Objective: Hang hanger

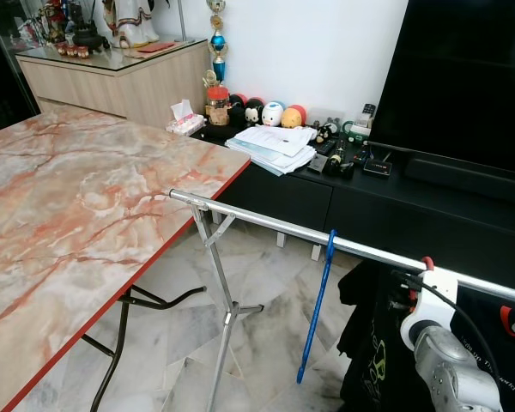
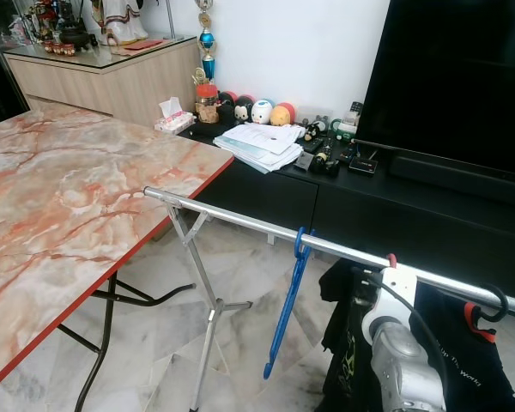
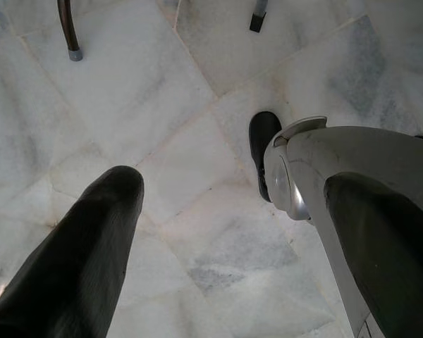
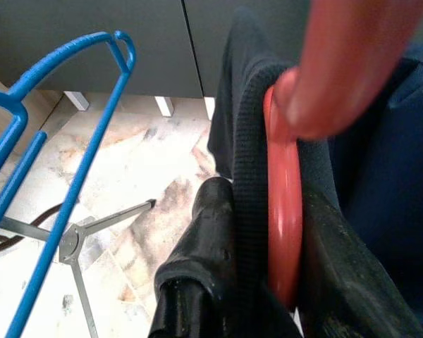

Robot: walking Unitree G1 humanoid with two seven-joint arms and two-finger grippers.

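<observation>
A silver clothes rail [image 1: 275, 225] runs from the table edge off to the right. An empty blue hanger [image 1: 318, 300] hangs from it. Further right, a red hanger [image 4: 285, 211] carrying a black garment [image 1: 373, 343] has its hook [image 1: 427, 263] at the rail. My right gripper [image 4: 268, 236] is shut on this hanger's shoulder and the garment collar, with one black finger [image 4: 204, 260] on each side. My right arm [image 1: 442, 360] reaches up just below the rail. My left gripper [image 3: 233, 232] hangs open over the marble floor.
A marble-patterned folding table [image 1: 77, 206] stands to the left. Behind the rail is a black TV cabinet [image 1: 369, 202] with papers and small toys. A black hanger [image 1: 511, 322] with a dark blue garment [image 2: 463, 360] hangs at the far right. The rack's leg [image 1: 223, 292] stands on the floor.
</observation>
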